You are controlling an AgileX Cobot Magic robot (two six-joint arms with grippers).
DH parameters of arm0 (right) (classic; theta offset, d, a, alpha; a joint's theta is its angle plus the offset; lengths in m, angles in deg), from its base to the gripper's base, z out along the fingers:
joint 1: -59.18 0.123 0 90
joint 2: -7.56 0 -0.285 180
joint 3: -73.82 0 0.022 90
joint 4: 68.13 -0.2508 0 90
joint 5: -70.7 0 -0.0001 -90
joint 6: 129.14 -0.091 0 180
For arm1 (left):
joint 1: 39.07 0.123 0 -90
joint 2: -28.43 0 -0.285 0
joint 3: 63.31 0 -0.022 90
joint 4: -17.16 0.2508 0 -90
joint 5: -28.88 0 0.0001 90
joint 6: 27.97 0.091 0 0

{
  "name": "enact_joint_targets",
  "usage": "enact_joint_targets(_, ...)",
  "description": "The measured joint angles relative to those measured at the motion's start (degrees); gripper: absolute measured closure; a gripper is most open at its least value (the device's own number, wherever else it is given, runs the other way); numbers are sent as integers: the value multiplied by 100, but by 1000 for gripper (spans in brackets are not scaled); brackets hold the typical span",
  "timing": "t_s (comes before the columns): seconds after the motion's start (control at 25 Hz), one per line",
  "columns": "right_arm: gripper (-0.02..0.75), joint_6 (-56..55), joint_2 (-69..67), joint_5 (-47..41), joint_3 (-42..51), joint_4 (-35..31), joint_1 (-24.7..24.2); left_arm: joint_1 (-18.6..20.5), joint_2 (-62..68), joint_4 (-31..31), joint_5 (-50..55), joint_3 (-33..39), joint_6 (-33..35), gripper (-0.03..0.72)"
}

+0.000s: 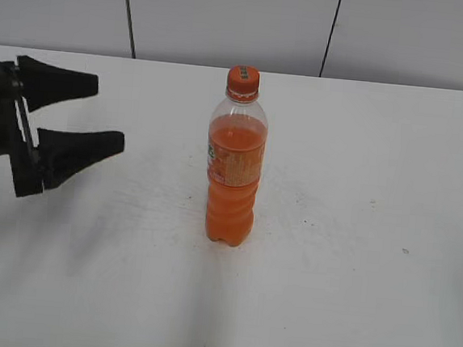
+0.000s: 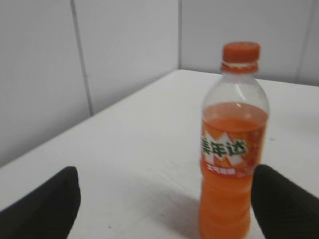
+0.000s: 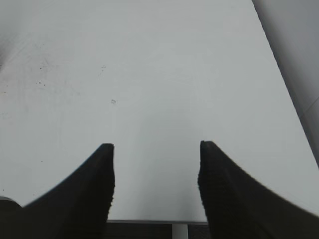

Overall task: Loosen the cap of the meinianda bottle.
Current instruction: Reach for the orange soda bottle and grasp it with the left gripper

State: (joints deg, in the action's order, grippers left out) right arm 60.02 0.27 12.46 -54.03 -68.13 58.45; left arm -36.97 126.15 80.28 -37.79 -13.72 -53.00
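The meinianda bottle (image 1: 234, 170) stands upright near the middle of the white table, holding orange drink, with an orange label band. Its orange cap (image 1: 243, 79) sits on the neck. My left gripper (image 1: 107, 114) is open and empty at the left, its two black fingers pointing toward the bottle from a distance. In the left wrist view the bottle (image 2: 232, 149) stands ahead near the right finger, with the cap (image 2: 240, 52) on top; the gripper (image 2: 164, 184) is wide open. My right gripper (image 3: 156, 145) is open and empty over bare table; it does not show in the exterior view.
The white table (image 1: 356, 233) runs back to a grey panelled wall (image 1: 229, 19). The right wrist view shows the table's edge (image 3: 159, 220) just under the fingers and another edge at the right (image 3: 284, 84).
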Motion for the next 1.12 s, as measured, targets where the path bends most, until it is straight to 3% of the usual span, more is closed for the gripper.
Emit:
enact_joint_targets(0.2, 328, 0, 0, 0, 0, -44, 0, 115, 967, 1455, -194, -698, -565, 67)
enact_joint_targets(0.4, 328, 0, 0, 0, 0, -44, 0, -17, 1756, 1960, -218, -1345, -696, 78)
enact_joint_targets(0.72, 328, 0, 0, 0, 0, -44, 0, -927, 2598, 1950, -218, -2010, -704, 95)
enact_joint_targets(1.12, 328, 0, 0, 0, 0, 0, 0, -1701, 3219, 1465, -232, -2730, -699, 95)
